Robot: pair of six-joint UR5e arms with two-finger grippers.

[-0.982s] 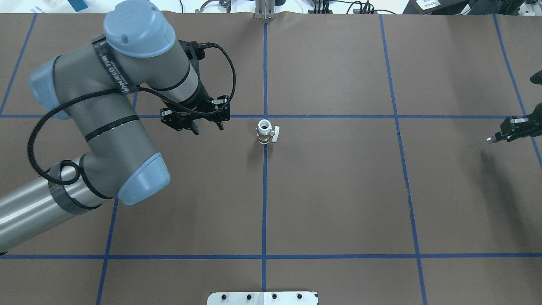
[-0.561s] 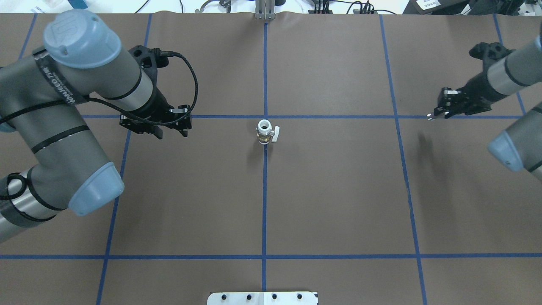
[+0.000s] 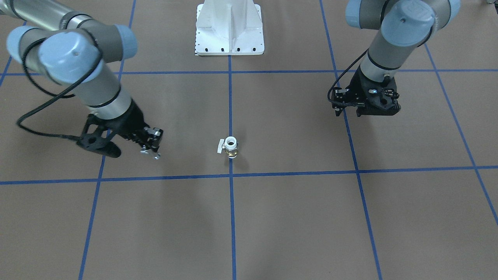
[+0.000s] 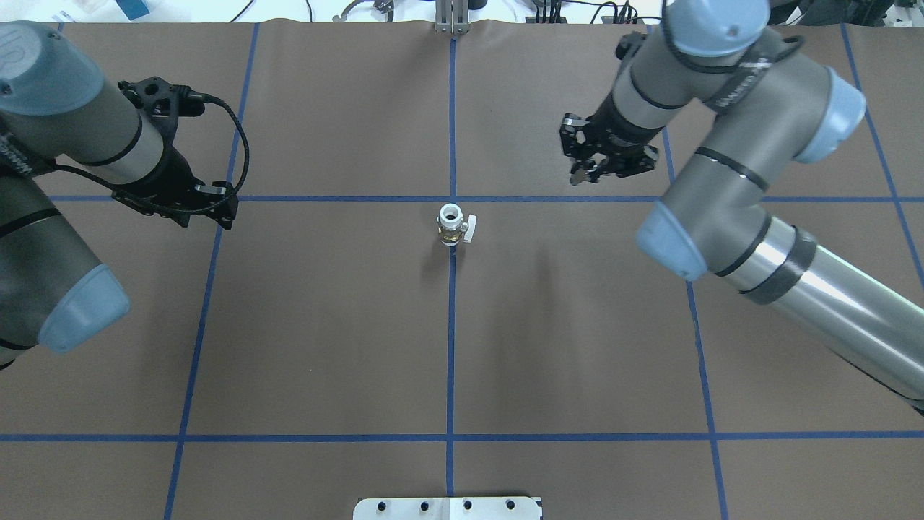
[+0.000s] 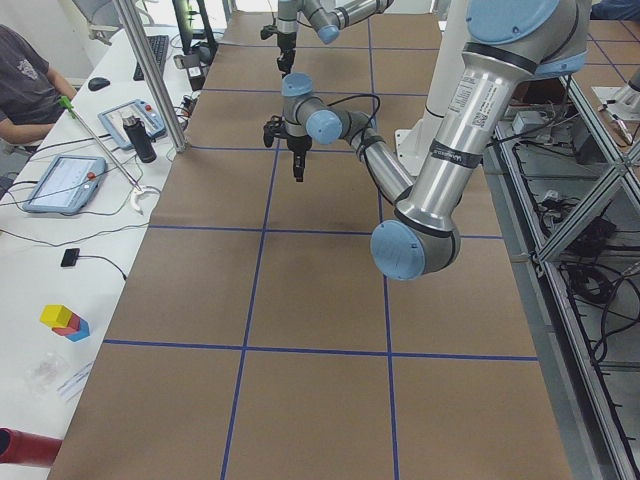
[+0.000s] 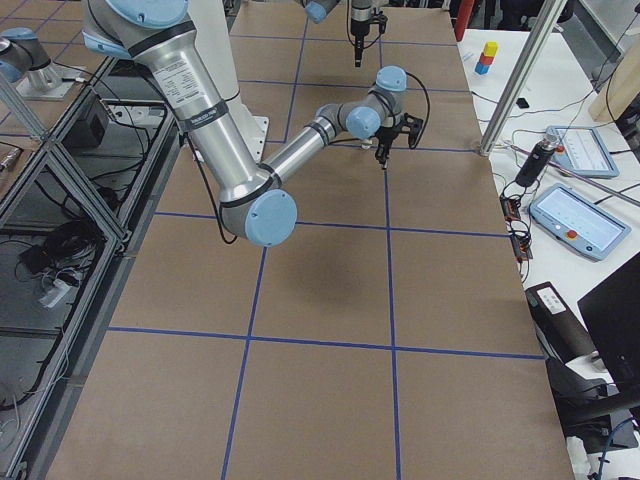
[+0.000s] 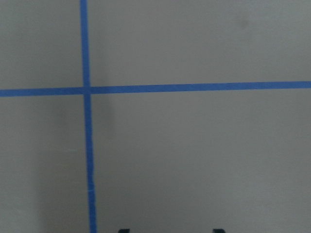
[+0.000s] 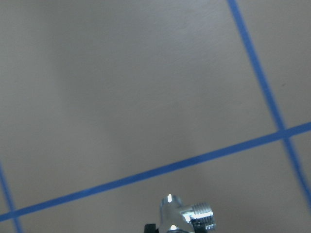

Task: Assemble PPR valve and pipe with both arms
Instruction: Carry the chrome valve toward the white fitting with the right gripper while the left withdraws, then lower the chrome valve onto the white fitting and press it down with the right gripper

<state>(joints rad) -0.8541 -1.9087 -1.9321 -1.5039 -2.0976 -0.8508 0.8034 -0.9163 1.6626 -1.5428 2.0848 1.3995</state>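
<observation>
Brown table [image 4: 577, 361], blue tape grid [image 4: 451, 347]

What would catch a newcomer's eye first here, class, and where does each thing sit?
The tiny PPR valve stands alone, white socket up, on a blue tape line in the middle of the table. The big right arm hovers to one side, jaws shut on the silvery pipe. The left arm hangs opposite, jaws open and empty.
</observation>
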